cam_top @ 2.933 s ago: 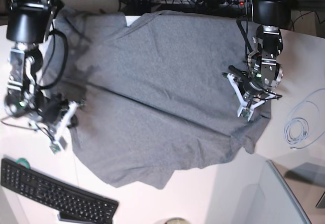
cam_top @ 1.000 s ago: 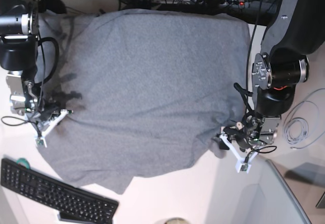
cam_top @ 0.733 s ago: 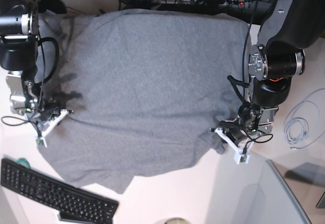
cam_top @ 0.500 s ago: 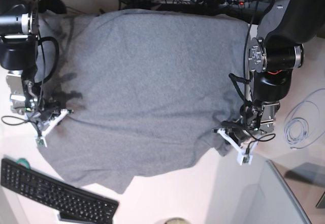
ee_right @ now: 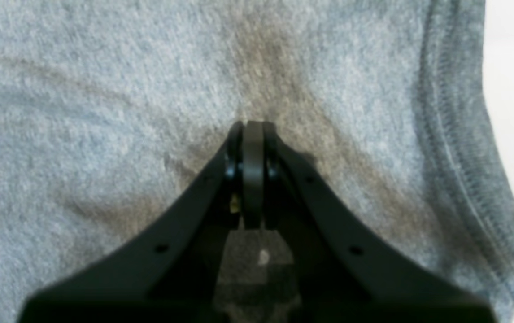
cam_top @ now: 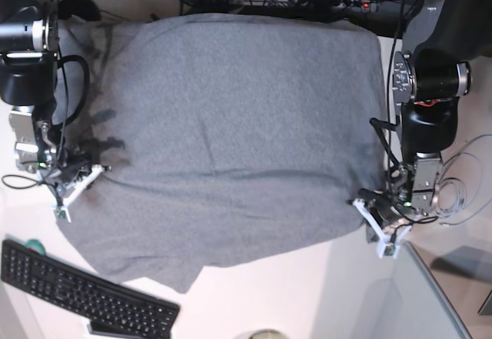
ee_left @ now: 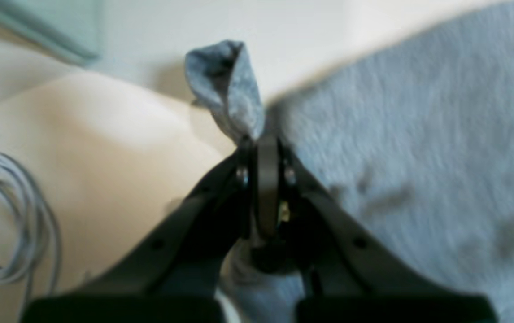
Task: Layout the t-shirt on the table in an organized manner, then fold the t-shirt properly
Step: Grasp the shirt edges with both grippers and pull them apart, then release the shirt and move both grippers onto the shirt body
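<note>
You see t-shirt (cam_top: 231,124) spread over white bench (cam_top: 292,293), mostly flat; lower hem ragged, just above keyboard (cam_top: 77,293); left hand (ee_left: 261,148) pressed together, pinching t-shirt corner, small fold poking up past tips; right hand (ee_right: 250,134) pressed together on t-shirt's opposite edge, cloth puckered; cable coil (cam_top: 461,189) beyond left hand, off t-shirt.

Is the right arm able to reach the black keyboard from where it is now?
Probably not yet. The right gripper is shut on the plain heather-grey t-shirt, so it is occupied. The black keyboard lies near on the white table, with only part of the t-shirt between.
</note>
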You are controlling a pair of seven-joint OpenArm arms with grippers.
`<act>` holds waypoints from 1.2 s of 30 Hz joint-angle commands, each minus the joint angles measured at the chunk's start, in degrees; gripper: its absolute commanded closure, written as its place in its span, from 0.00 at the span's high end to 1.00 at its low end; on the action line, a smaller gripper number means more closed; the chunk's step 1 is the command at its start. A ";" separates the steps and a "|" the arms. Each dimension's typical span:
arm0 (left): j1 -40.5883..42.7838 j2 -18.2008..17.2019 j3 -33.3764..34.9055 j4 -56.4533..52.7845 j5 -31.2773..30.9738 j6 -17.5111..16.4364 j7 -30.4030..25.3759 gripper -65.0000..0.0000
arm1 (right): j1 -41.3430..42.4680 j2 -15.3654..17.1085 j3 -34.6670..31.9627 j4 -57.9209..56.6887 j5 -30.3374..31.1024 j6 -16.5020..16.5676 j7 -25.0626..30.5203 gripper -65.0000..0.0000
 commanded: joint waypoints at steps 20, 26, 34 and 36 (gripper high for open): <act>-1.80 -0.22 -0.44 2.00 1.64 10.14 -0.33 0.86 | 0.23 0.16 -0.33 0.20 -0.65 0.47 -3.09 0.00; 9.89 2.06 -5.28 24.94 1.64 10.23 5.73 0.85 | 0.23 0.25 0.02 0.20 -0.65 0.47 -3.09 0.00; 26.24 5.14 -0.70 40.06 2.25 10.05 11.45 0.39 | 0.41 0.77 0.02 0.11 -0.65 0.30 -3.01 0.00; 26.33 5.14 -0.62 36.55 2.25 10.05 11.19 0.22 | 0.50 0.86 0.02 0.20 -0.65 0.30 -3.01 0.00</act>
